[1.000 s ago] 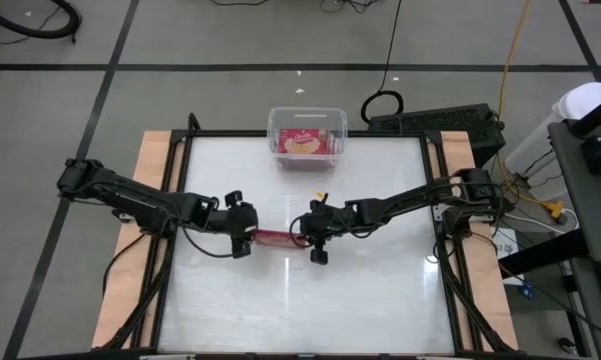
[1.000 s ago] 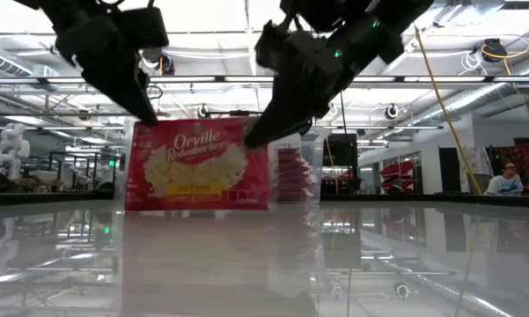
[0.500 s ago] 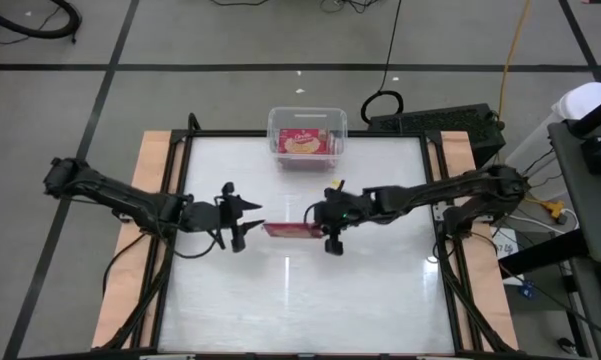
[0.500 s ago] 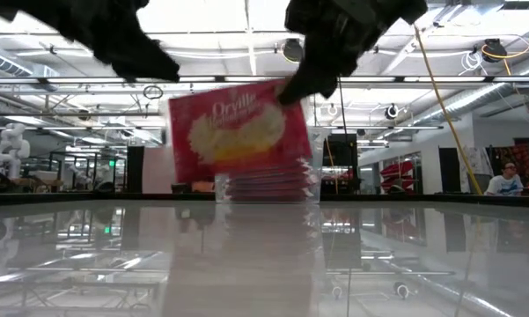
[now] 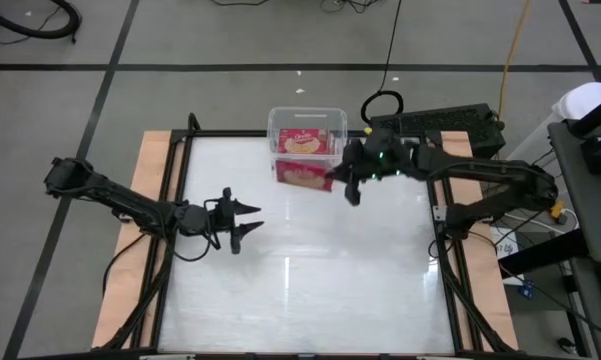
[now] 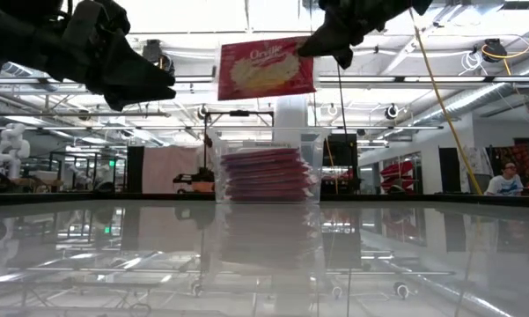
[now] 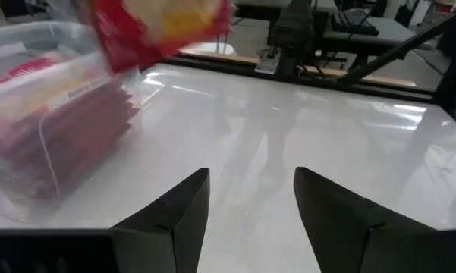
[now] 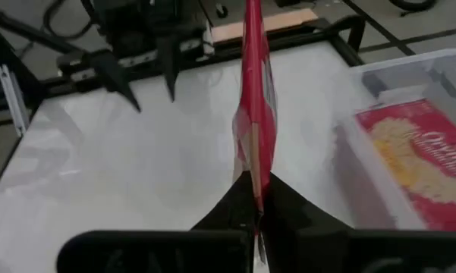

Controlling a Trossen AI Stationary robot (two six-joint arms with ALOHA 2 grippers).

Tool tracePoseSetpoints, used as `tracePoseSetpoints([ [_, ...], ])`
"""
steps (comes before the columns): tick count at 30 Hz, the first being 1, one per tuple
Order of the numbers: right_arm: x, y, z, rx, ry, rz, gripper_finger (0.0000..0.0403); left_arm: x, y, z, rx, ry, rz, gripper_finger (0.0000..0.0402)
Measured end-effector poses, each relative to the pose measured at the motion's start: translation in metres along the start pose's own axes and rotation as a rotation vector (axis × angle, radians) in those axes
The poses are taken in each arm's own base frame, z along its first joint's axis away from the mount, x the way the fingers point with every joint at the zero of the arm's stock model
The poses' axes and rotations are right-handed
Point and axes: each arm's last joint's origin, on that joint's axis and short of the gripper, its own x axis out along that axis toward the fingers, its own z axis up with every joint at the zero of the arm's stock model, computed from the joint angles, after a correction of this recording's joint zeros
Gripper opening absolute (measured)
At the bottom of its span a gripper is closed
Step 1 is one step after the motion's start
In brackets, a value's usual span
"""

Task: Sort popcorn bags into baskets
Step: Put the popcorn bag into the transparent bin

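Basket (image 5: 278, 125) already stacked nearly full, right gripper (image 5: 342, 176) clamping one more popcorn bag (image 5: 302, 174) beside it, left gripper (image 5: 242, 221) spread empty over the surface (image 5: 310, 280).

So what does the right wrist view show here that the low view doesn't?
Only the right wrist view: the right gripper pinching the popcorn bag edge-on, and the top packet in the bin face up. Only the low view: the bag's printed face high in the air, the stack of packets seen side-on, and the room behind. Both show the open left gripper.
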Motion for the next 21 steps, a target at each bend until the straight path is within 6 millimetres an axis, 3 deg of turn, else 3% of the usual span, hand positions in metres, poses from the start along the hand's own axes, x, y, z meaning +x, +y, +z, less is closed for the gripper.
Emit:
tracePoseSetpoints([
  [11,-0.019,-0.070,0.047,0.015,-0.062,0.085,0.0000,-0.002,-0.004,-0.004,0.006,0.015,-0.028,0.0198],
  [21,-0.016,-0.140,0.082,0.034,-0.105,0.141,0.0000,-0.003,-0.005,-0.004,-0.008,0.015,-0.033,0.0198],
])
